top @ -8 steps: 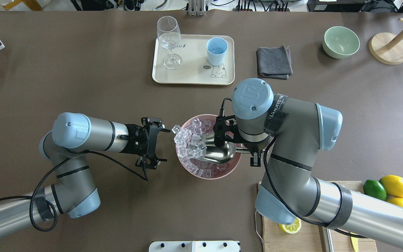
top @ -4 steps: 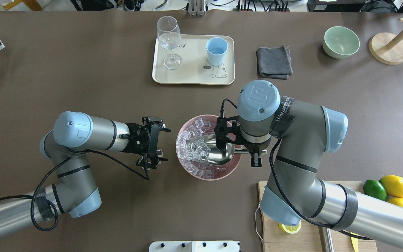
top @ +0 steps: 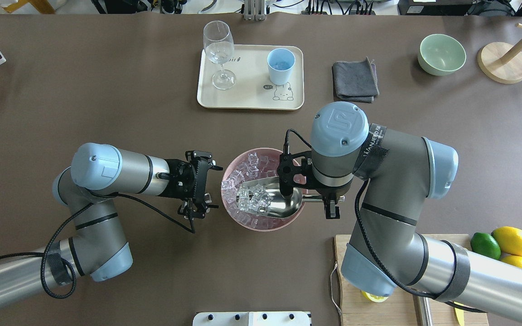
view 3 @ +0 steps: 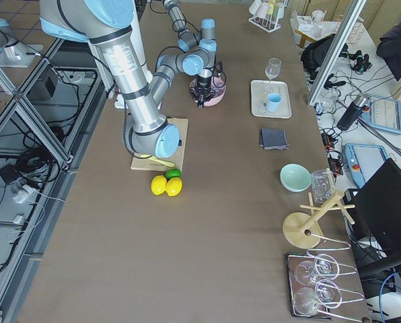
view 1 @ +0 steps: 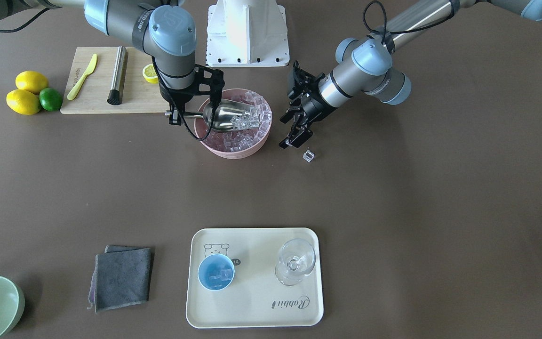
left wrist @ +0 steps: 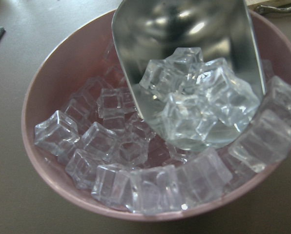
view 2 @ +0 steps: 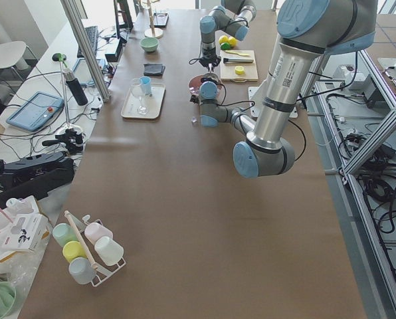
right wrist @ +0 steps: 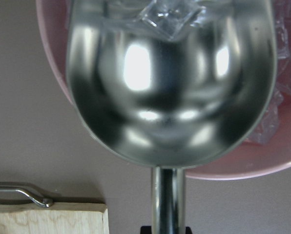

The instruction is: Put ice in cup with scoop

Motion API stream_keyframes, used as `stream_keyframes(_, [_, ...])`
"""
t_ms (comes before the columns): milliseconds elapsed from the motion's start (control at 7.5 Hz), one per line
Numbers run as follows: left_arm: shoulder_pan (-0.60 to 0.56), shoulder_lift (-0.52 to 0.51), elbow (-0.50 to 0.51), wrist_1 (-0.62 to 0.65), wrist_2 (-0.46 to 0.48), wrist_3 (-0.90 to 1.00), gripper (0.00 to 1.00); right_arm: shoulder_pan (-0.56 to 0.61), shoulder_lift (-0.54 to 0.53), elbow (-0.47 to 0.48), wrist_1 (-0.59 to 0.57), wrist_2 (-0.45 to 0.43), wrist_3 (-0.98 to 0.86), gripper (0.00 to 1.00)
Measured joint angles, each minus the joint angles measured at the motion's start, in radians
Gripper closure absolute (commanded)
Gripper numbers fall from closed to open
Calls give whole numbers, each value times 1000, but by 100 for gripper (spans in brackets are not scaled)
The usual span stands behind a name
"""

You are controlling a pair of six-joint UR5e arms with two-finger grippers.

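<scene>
The pink bowl point(top: 243, 164) point(view 1: 233, 149) holds many ice cubes point(left wrist: 106, 146). My right gripper point(top: 321, 198) is shut on the thin handle point(right wrist: 168, 200) of the steel scoop point(top: 283, 201) point(view 1: 221, 117), whose trough lies in the bowl with a heap of ice point(top: 253, 199) point(left wrist: 199, 97) at its mouth. My left gripper point(top: 211, 188) point(view 1: 294, 123) is open and empty, just left of the bowl's rim. One loose cube point(view 1: 307, 156) lies on the table near it. The light-blue cup point(top: 281, 66) point(view 1: 216, 272) stands on the tray with a few cubes inside.
The cream tray point(top: 247, 100) point(view 1: 252, 306) also bears a stemmed glass point(top: 219, 50). A grey cloth point(top: 355, 81) and a pale-green bowl point(top: 441, 54) lie at the far right. A cutting board point(view 1: 97, 96) with a steel cylinder point(view 1: 116, 75), lemons point(top: 512, 241) and a lime sit near my right arm.
The ice piled at the bowl's left rim has settled. The scoop now carries a heap of cubes. The bowl has slid slightly left toward the left gripper.
</scene>
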Motion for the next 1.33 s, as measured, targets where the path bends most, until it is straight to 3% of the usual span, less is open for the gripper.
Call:
stream_keyframes(800, [-1,10,-8,1,-4,1,2,11,-38,101,-8,53,-9,100])
stream_keyframes(1333, [-9,34,-26,2,-67,1,2,115,-45,105,-19,180,5,100])
